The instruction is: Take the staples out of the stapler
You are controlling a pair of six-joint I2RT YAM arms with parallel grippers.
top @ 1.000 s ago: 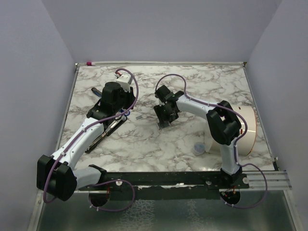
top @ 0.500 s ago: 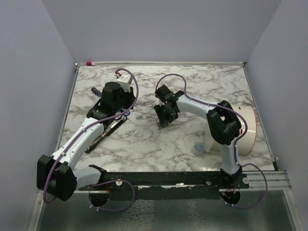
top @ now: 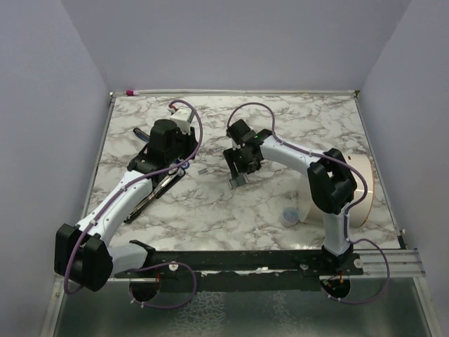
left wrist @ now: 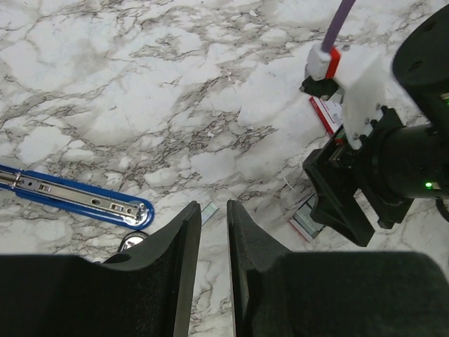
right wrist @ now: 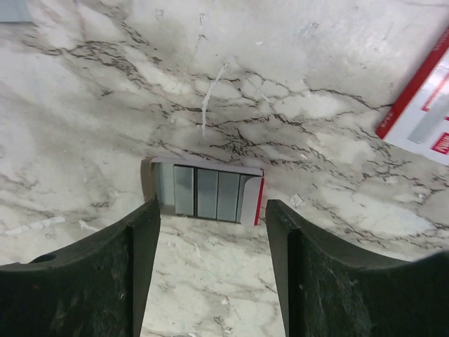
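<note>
The stapler (left wrist: 77, 199) lies opened flat, a long blue body with a silvery rail; from above it is a dark bar (top: 151, 198) under my left arm. One short silvery strip of staples (left wrist: 208, 210) rests on the marble just past the tips of my left gripper (left wrist: 214, 205), whose jaws stand a narrow gap apart with nothing between them. My right gripper (right wrist: 212, 204) is open over bare marble. Just beyond its tips lies a small white box with a red edge (right wrist: 207, 191), with grey staple strips side by side in it.
A second white piece with red marks (right wrist: 421, 105) lies to the right of the box. A white roll (top: 361, 189) and a small clear cup (top: 289, 216) stand near the right arm's base. A pink-tipped item (top: 131, 92) sits at the back left corner.
The right arm's wrist has shifted a little and its gripper has turned slightly over the white box. The left arm has not moved.
</note>
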